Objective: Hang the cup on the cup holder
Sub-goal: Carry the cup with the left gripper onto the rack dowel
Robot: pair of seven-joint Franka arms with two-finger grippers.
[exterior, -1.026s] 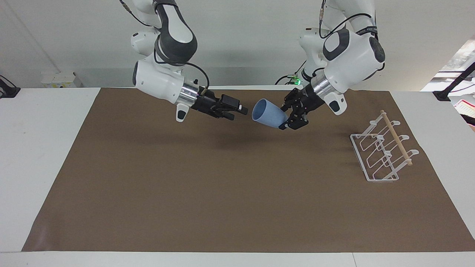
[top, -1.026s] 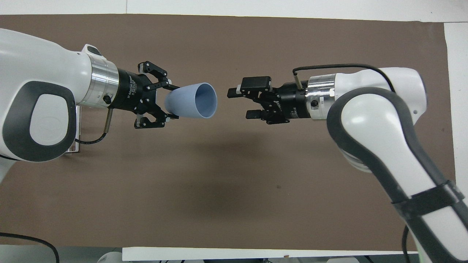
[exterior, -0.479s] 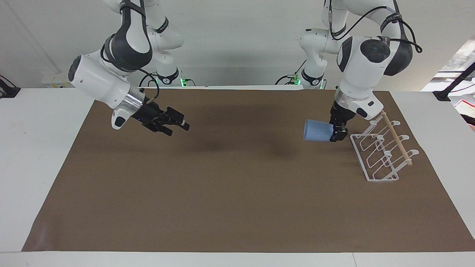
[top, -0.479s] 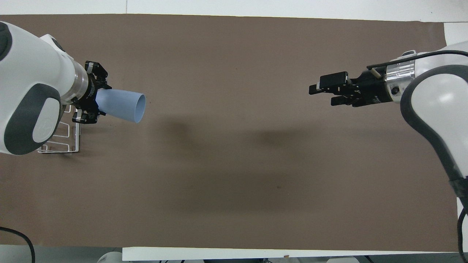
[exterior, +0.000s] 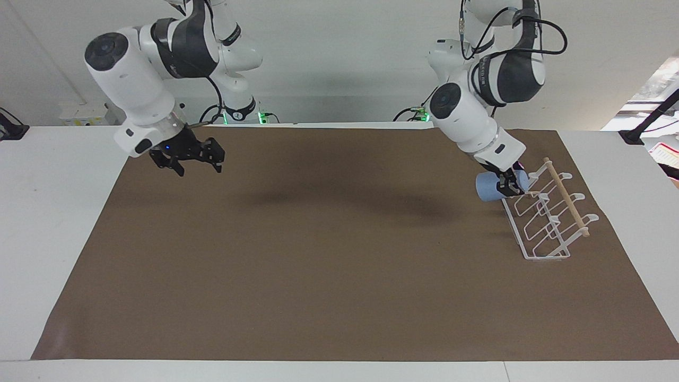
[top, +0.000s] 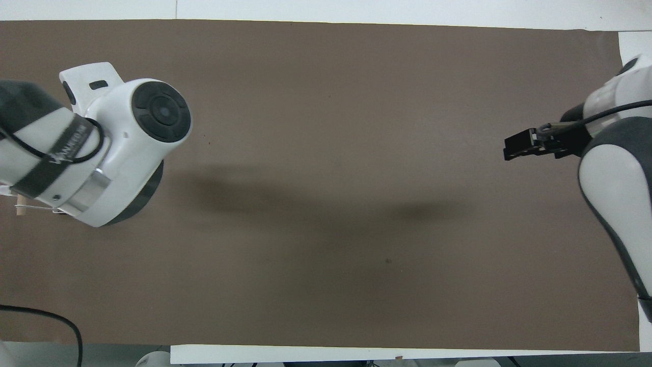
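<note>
Now left claw (exterior: pixel 510 183) clamped on cup (exterior: pixel 489 187) at cup holder (exterior: pixel 546 216); right claw (exterior: pixel 195 159) apart, moving away.

A brown mat (top: pixel 326 102) is seen spread over a white table (top: pixel 356 10), with soft shadows lying across its middle. The left arm (top: pixel 102 148) is seen from above at its own end of the mat, a round dark cap on its joint; a wooden dowel tip (top: pixel 20 210) shows at its edge, and whatever lies beneath is covered. The right gripper (top: pixel 517 148) is held over the mat at the right arm's end.
</note>
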